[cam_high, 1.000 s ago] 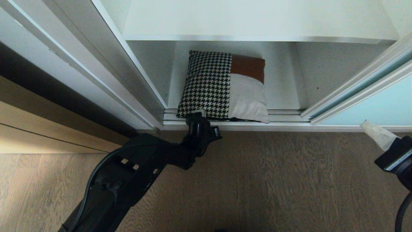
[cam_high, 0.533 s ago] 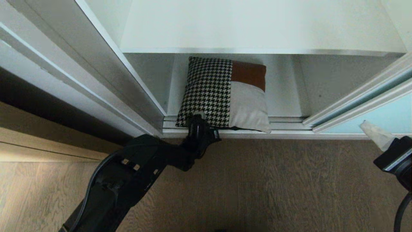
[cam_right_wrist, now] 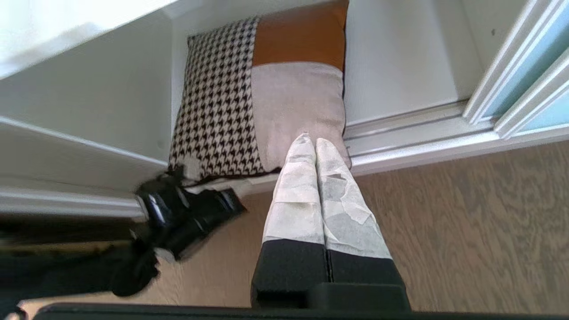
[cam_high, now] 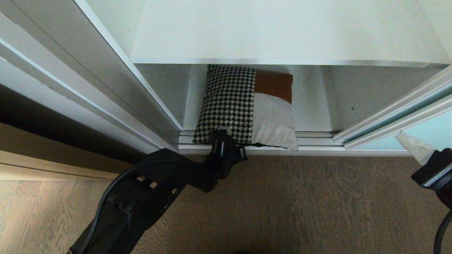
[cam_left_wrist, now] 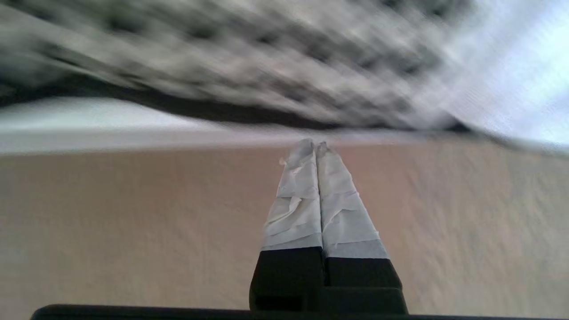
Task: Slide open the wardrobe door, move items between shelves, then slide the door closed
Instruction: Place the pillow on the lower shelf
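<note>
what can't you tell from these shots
- Head view: whether the left gripper touches the cushion; the arm hides the tips.
- Left wrist view: motion blur smears the cushion.
- Head view: cushion's far edge sits behind the shelf.
- Head view: right gripper cut by the edge.

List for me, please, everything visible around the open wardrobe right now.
cushion: one, black-and-white houndstooth, cream and rust-brown, bottom compartment, front edge over the door track
shelf: one, white, above the cushion
sliding wardrobe door: one, pale aqua glass, slid to the right
door track: one, silver-white, along the wardrobe's foot
floor: brown wood grain
left gripper: black, taped tips, shut, at the cushion's front left corner
right gripper: taped tips, shut, off to the right above the floor
</note>
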You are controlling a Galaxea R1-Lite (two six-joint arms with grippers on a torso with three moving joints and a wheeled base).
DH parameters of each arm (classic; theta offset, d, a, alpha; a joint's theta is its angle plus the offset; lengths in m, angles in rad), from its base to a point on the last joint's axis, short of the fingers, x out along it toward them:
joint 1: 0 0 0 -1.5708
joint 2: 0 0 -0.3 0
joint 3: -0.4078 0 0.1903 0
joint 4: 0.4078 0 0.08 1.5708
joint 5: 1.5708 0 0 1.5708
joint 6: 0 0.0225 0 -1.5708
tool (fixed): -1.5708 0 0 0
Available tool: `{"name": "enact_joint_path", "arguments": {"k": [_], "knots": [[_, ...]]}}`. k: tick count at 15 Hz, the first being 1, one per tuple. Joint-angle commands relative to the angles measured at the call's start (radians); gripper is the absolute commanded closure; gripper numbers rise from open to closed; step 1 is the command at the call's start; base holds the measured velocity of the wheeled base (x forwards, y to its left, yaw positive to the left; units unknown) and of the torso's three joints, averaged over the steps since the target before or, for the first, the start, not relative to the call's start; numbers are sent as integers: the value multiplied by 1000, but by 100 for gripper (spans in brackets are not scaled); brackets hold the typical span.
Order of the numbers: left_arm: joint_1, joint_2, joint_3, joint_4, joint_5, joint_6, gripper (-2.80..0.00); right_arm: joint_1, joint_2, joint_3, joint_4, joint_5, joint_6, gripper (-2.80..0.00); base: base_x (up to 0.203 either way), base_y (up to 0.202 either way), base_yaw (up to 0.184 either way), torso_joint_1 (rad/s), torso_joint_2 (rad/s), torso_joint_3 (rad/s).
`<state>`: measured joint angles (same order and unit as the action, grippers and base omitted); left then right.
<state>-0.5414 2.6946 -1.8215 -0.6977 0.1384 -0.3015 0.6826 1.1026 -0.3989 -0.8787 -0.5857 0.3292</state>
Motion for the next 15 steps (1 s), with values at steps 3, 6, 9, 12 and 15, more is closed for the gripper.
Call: {"name": "enact_joint_path", "arguments": {"k": [3,6,9,12,15], "knots": [[-24,112,-117,-6,-1,84,0,-1,9,8,-5,-3,11,0,0,0,0,0,0,0],[-12,122,-121,-29,-11,113,0,-15,-15,23,-2,-8,16,0,0,0,0,0,0,0],[6,120,-121,-154,-3,204,0,-54,-40,30,6,-14,16,0,0,0,0,0,0,0],[58,118,-122,-225,-12,297,0,-58,-44,35,9,-11,16,0,0,0,0,0,0,0],[85,118,-122,-320,-16,325,0,-58,-33,34,7,-9,18,0,0,0,0,0,0,0]]}}
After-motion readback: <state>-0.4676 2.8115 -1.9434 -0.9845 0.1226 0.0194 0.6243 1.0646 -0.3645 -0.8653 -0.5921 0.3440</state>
